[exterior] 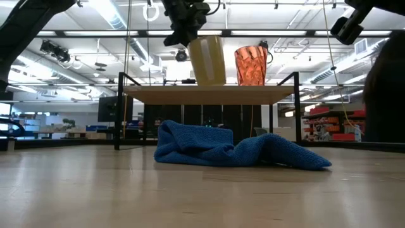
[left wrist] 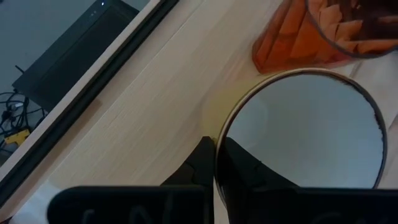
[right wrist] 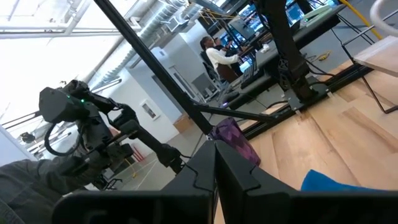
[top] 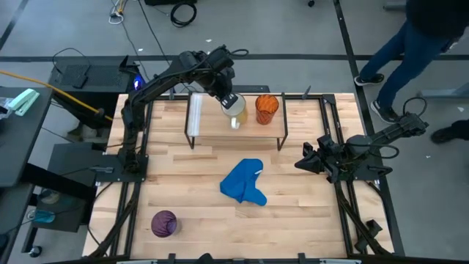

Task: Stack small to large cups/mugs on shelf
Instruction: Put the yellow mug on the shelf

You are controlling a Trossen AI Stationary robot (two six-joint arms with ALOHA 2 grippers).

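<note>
The white mug (top: 234, 111) is upright at the shelf (top: 205, 117), beside the orange cup (top: 266, 108), which stands on the shelf board. My left gripper (top: 229, 99) is over the shelf and shut on the mug's wall; the low view shows it above the mug (exterior: 207, 60). The purple cup (top: 164, 224) lies on the table near its front left corner. My right gripper (top: 300, 163) waits shut and empty at the table's right side. My left gripper holds the mug's rim (left wrist: 219, 144) on the side away from the orange cup, with one finger (left wrist: 245, 168) inside the mug and one finger (left wrist: 200, 163) outside. The fingers come from above, pointing down. The mug is upright, its base level with the shelf board (exterior: 209, 94).
A crumpled blue cloth (top: 244, 183) lies on the table in front of the shelf. The shelf's black wire legs (top: 281, 139) stand at its corners. A person (top: 410, 44) walks beyond the table's far right corner.
</note>
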